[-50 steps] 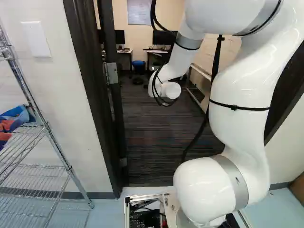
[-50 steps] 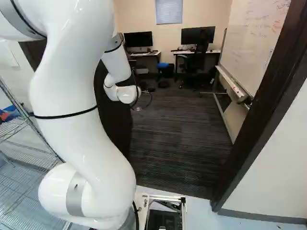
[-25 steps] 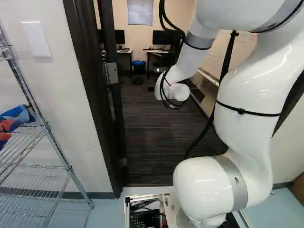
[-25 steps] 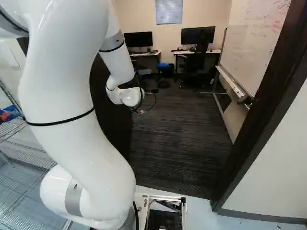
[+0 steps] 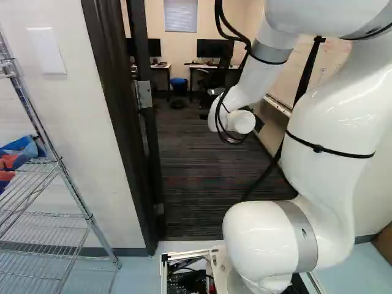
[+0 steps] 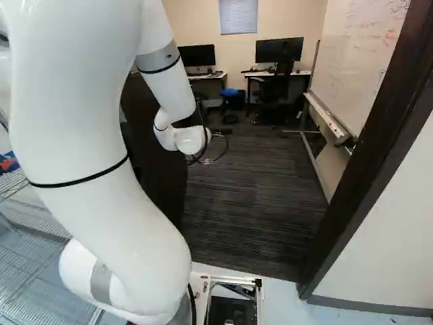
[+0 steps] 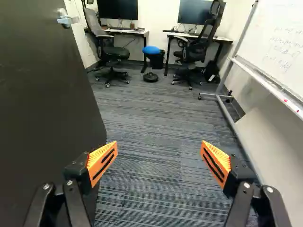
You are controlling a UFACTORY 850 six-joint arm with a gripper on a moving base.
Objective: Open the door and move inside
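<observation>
Tool (image 5: 258,121) right of the open door (image 7: 45,104)

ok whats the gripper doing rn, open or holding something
Gripper: open, its two orange pads wide apart with nothing between them but a view of the carpet beyond.

The wrist view cuts off the door (image 7: 42,104) and the whiteboard (image 7: 279,42)
</observation>
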